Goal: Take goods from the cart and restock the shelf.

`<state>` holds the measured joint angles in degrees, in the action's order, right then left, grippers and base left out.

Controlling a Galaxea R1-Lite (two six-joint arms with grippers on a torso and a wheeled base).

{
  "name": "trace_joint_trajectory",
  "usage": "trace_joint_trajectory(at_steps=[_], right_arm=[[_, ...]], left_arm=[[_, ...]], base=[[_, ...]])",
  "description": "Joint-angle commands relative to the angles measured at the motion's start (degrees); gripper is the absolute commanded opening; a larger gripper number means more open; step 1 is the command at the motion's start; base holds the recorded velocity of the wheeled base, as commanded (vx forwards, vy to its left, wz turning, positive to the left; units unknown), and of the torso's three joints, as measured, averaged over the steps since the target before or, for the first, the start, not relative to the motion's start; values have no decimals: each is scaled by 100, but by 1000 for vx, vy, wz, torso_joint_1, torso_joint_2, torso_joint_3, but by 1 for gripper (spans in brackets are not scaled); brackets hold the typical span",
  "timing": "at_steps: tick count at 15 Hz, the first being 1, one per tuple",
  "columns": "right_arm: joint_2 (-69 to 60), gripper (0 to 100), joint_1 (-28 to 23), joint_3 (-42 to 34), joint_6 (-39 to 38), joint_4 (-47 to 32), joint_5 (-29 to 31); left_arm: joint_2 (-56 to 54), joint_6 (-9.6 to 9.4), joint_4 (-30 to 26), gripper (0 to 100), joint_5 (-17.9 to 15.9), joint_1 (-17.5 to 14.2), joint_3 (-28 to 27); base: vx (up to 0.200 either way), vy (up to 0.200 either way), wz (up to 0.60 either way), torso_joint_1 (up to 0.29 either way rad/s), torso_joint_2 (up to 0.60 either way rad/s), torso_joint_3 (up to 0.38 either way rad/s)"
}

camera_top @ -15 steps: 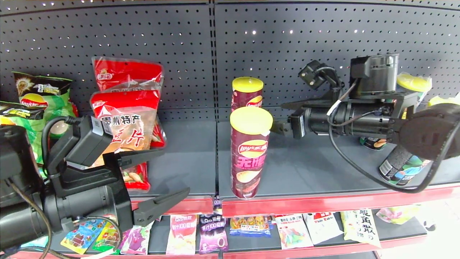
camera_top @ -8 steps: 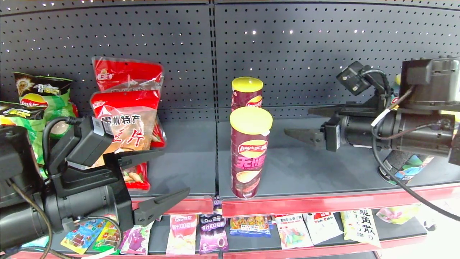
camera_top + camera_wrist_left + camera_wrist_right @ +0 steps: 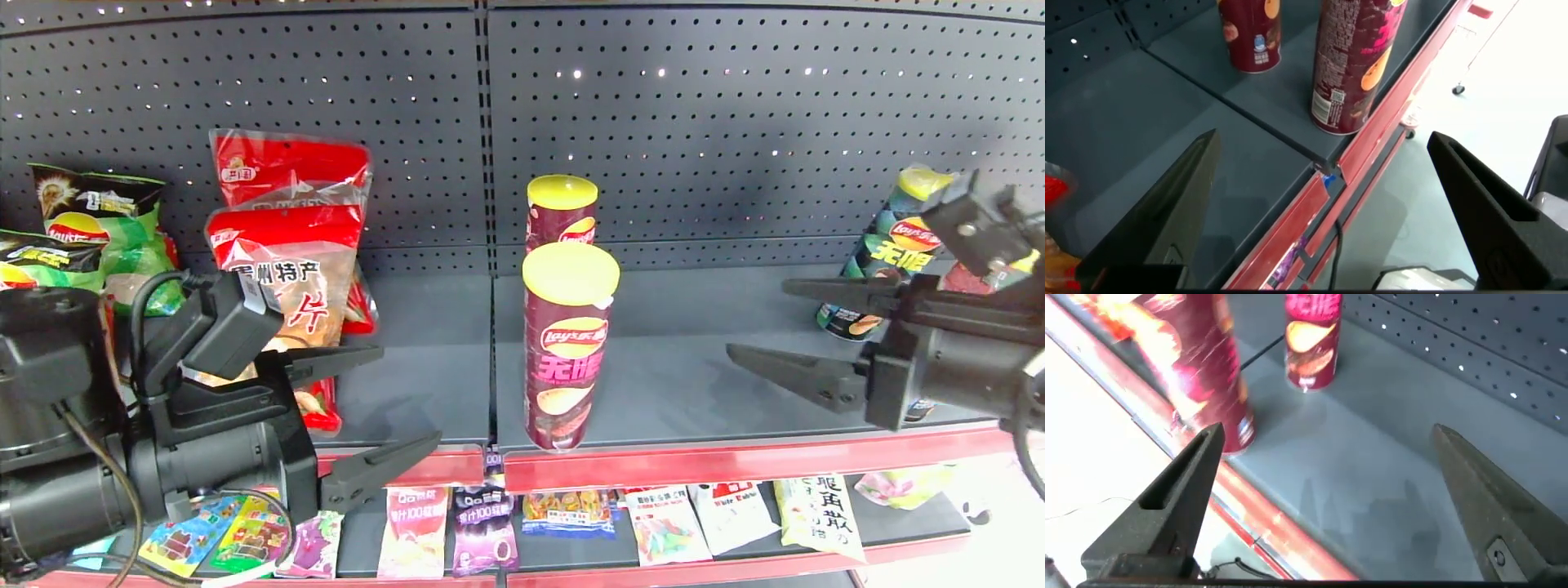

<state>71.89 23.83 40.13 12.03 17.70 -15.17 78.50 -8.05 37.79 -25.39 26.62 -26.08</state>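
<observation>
Two maroon chip cans with yellow lids stand upright mid-shelf, the front can [image 3: 569, 351] near the red edge and the back can [image 3: 560, 212] behind it. My right gripper [image 3: 758, 318] hovers open and empty over the grey shelf [image 3: 694, 376], well right of the front can. Open and empty too, my left gripper [image 3: 408, 398] sits at the shelf's front edge, left of that can. The left wrist view has its gripper [image 3: 1323, 137] facing the front can [image 3: 1351, 65] and back can [image 3: 1249, 33]. Past the right gripper [image 3: 1327, 431] stand the front can [image 3: 1204, 367] and back can [image 3: 1313, 339].
A dark green chip can [image 3: 886, 253] leans at the shelf's right end behind my right arm. Red snack bags [image 3: 286, 261] and green chip bags [image 3: 82, 229] fill the left part. Small packets [image 3: 571, 514] lie on the lower shelf. A pegboard wall [image 3: 653, 122] backs it all.
My right arm has drawn back to the right, away from the front can, uncovering the green can behind it. The left arm has shifted slightly right.
</observation>
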Motion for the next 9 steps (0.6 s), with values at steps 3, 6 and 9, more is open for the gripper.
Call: trace_joint_trajectory(at_steps=[3,6,9], right_arm=[[-2249,100,-19,-1394,10,-39,286],[-3014,100,-72,-1658,1,-39,1095],[-3322,100,-239,-1587,-34,-30,1640]], left_arm=[[553,-250,18,100,-1,299,-20],[1080,-382,35,100,8,326,-231],[1432,-391,35,100,17,326,-319]], base=[[0,0,0,0,0,0],[0,0,0,0,0,0],[0,0,0,0,0,0]])
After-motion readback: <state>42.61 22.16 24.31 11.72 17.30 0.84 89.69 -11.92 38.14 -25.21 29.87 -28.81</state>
